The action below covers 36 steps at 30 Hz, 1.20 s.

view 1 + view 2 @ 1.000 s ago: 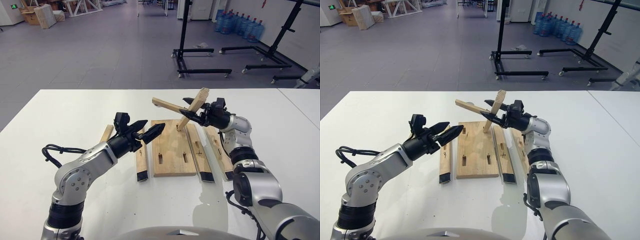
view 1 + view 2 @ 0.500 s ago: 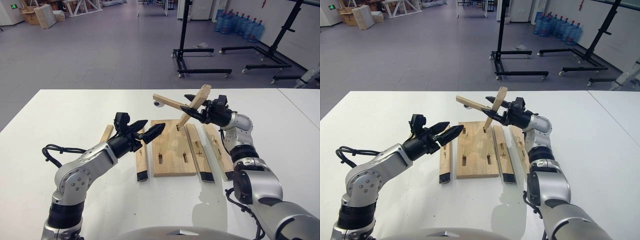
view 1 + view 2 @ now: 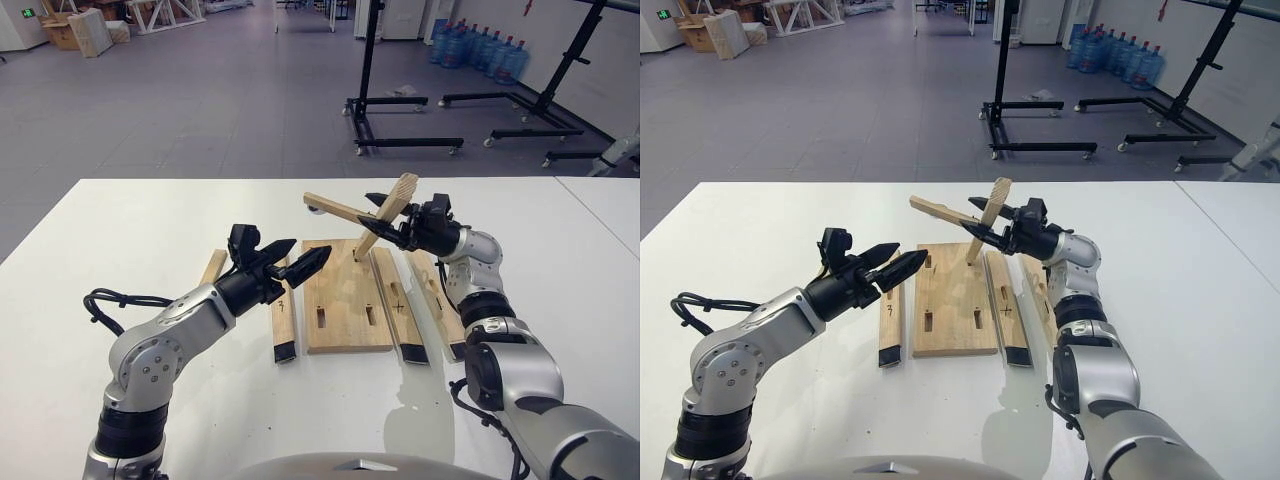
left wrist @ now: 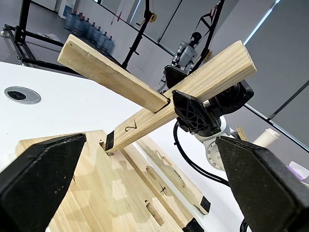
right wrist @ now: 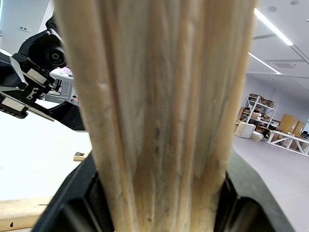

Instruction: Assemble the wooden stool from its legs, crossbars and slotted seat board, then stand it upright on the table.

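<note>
Right claw point(image 3: 988, 222) gripping tilted leg point(image 3: 998, 195) with crossbar point(image 3: 940, 211), foot on seat board point(image 3: 955, 312), left claw point(image 3: 910, 252) spread

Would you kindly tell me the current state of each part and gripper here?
Seat board: lying flat.
Right gripper: shut on the leg.
Leg: tilted, lower end at a board slot.
Crossbar: joined to the leg, raised.
Left gripper: open, empty.
Loose legs: lying flat.

A white table point(image 3: 120, 230) carries the slotted seat board point(image 3: 345, 332), lying flat near its middle. On the board's right lie 2 black-tipped legs: the near leg point(image 3: 398, 305) just beside it, the far leg point(image 3: 440, 300) next out. On its left lie the left leg point(image 3: 284, 322), also black-tipped, and farther out a wooden strip point(image 3: 213, 266). A round grommet point(image 4: 19, 94) sits in the tabletop behind the board
</note>
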### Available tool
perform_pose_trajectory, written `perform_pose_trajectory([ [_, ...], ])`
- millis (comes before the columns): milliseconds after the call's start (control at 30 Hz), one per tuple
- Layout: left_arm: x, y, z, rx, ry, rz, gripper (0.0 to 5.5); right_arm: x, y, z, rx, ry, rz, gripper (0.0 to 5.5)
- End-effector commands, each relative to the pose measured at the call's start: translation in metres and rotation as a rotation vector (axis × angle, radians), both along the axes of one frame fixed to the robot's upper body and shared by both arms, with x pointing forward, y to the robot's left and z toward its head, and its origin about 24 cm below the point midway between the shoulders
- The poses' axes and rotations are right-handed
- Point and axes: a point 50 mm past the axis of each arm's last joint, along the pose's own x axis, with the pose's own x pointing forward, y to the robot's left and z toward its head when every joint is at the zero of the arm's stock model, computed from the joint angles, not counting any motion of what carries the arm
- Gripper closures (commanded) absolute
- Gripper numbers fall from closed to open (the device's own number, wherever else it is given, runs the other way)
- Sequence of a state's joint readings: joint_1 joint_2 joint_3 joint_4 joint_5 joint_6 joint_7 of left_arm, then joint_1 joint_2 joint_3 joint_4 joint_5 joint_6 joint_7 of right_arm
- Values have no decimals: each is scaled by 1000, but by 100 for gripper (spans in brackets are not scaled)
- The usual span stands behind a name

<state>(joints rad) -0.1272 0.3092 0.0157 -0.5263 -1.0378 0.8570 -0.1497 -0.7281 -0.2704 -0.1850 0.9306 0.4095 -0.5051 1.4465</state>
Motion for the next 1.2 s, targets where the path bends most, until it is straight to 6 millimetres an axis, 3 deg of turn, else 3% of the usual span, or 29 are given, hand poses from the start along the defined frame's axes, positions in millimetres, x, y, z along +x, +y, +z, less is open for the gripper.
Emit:
perform_pose_trajectory([
  [33,-2,-1,-1,12,5,-1,59,-2,-1,0,-20,-14,7,345],
  [433,-2,-1,-2,12,9,1,59,-5,-3,-5,-27,2,12,345],
  [867,-2,-6,-4,3,2,4,59,-27,1,-14,-32,59,80,345],
  [1033,-3,-8,-4,-4,-1,7,59,-24,0,11,-3,24,75,345],
  [1200,-1,-8,-4,-8,-6,12,59,-10,-8,55,55,-63,-8,345],
])
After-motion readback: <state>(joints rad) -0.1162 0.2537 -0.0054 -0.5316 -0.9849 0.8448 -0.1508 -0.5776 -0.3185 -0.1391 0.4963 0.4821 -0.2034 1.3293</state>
